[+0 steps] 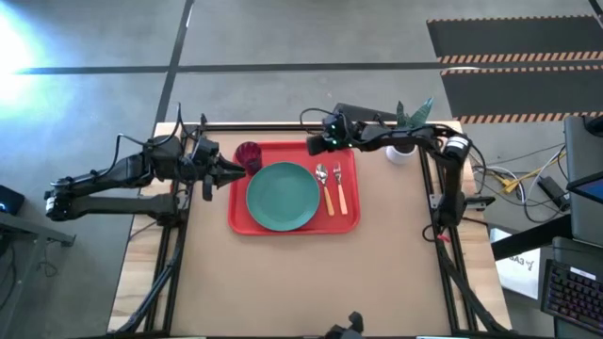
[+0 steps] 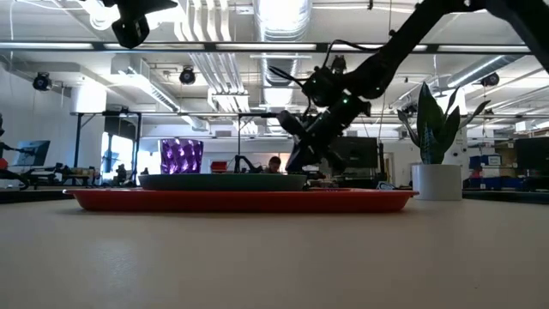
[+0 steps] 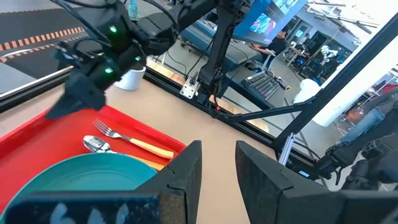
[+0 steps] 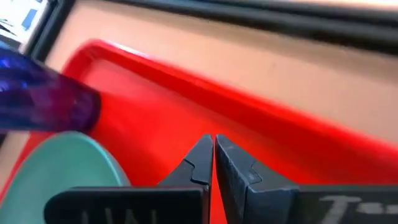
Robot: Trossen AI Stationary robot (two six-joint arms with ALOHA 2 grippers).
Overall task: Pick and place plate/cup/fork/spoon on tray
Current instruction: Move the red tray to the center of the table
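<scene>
The plate (image 1: pixel 283 196), cup (image 1: pixel 249 154), spoon (image 1: pixel 322 177) and fork (image 1: pixel 337 185) are all seen lying on the red tray (image 1: pixel 350 221), the cup at its far left corner. The right gripper (image 1: pixel 314 147) is held above the tray's far edge, just beyond the spoon, its fingers pressed together and empty. The left gripper (image 1: pixel 237 169) is poised just beside the cup, parted, with nothing gripped.

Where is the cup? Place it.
High view: the cup stands in the tray's far left corner, beside the plate, just off the left gripper.
</scene>
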